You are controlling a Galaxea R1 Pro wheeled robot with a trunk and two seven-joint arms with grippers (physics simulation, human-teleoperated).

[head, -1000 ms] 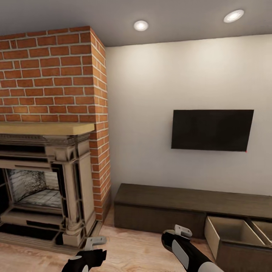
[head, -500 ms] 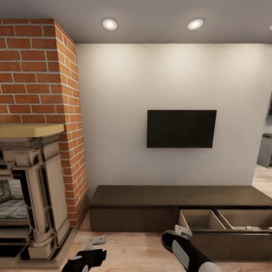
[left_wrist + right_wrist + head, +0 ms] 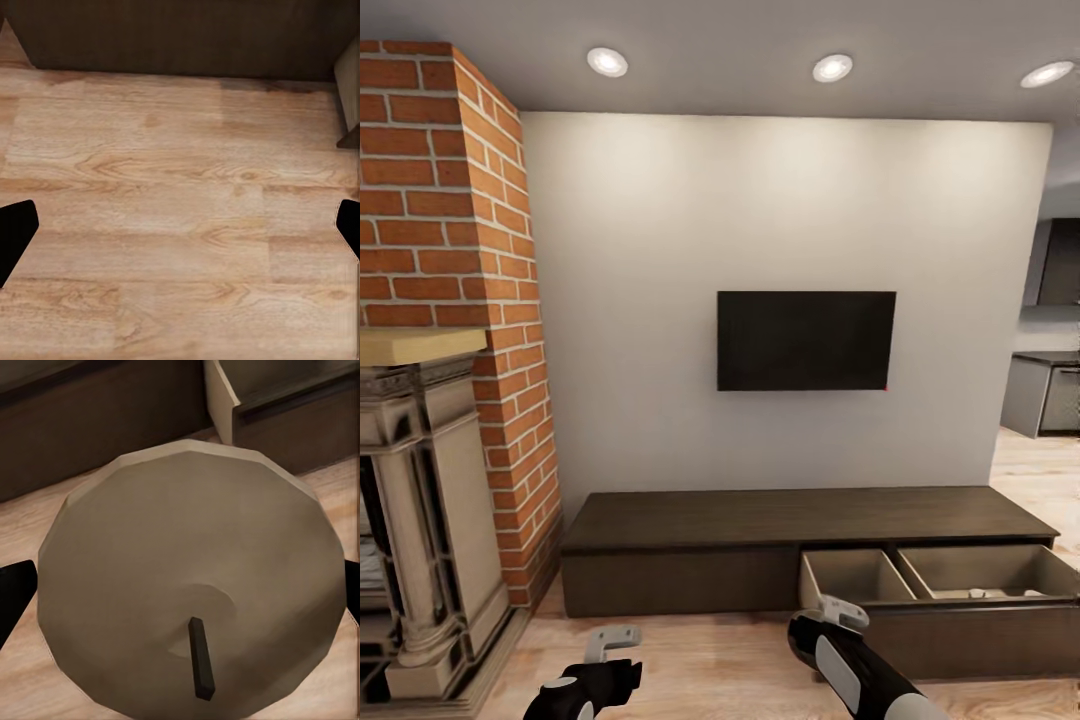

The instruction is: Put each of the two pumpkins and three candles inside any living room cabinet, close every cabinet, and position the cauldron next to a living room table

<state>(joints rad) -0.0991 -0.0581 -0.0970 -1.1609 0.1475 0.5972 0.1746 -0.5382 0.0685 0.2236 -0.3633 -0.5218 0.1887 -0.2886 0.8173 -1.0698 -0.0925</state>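
Right claw [image 3: 180, 607]: clamped across candle [image 3: 187, 592], wick [image 3: 201, 658] showing. Judged light, rigid, waxy-slick; grip its flanks. Cabinet [image 3: 810, 545] drawer open. Left claw [image 3: 180, 225]: wide, empty.

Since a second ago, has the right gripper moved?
No: the right gripper keeps its place beside the left gripper; the camera panned, shifting the cabinet leftward.

Candle [image 3: 187, 592]: squat pale cylinder, dark wick, held between right gripper [image 3: 180, 607] fingers, above floor before cabinet. Cabinet [image 3: 760, 545]: long, low, dark brown, against wall; right drawer pulled open, beige inside, small pale items within.
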